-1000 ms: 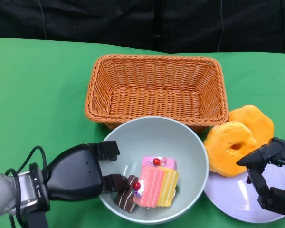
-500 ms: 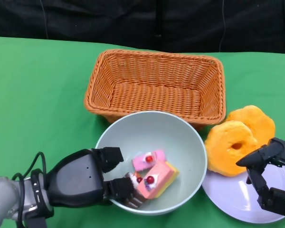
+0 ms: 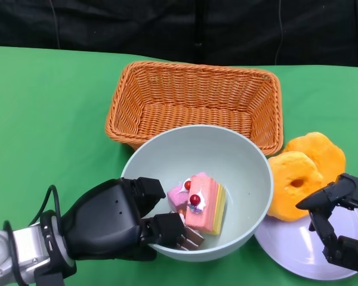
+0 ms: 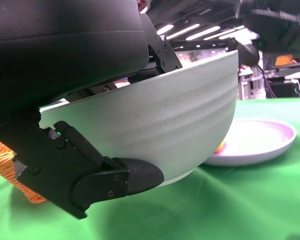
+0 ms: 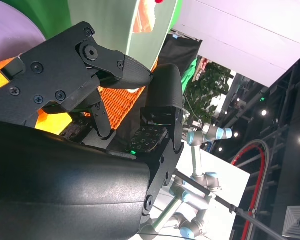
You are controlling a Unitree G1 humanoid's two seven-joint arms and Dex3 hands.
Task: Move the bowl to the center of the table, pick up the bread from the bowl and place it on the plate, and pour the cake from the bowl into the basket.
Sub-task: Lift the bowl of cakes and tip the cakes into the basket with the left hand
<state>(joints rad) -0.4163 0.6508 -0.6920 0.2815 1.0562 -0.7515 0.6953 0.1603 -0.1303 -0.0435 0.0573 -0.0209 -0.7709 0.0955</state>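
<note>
My left hand (image 3: 116, 220) grips the near rim of the bowl (image 3: 227, 161), fingers hooked over the edge inside and the rest of the hand under the wall outside. In the left wrist view the bowl's base hangs clear of the green surface (image 4: 230, 200), so I am carrying its whole weight from one side. Just ahead of my fingertips, inside the bowl, lie the cake pieces (image 3: 200, 202): a pink layered slice standing on edge with a cherry, a smaller pink one behind it, and a dark chocolate piece touching my fingers.

The basket (image 3: 194, 107) sits straight beyond the bowl, whose far rim already overlaps the basket's near wall. I judge the pour to be the step in hand. To do it well, I should carry the far lip over the basket's near edge before tipping, then roll the wrist away from me slowly so the pieces slide forward together instead of tumbling over the side. The one-sided hold could let the bowl twist, so I should keep my grip firm.

My right hand (image 3: 340, 220) rests off to my right above the plate (image 3: 292, 247), fingers closed and holding nothing. The bread (image 3: 295, 182) lies on the plate's far edge, beside the bowl; I should keep the bowl from nudging it.
</note>
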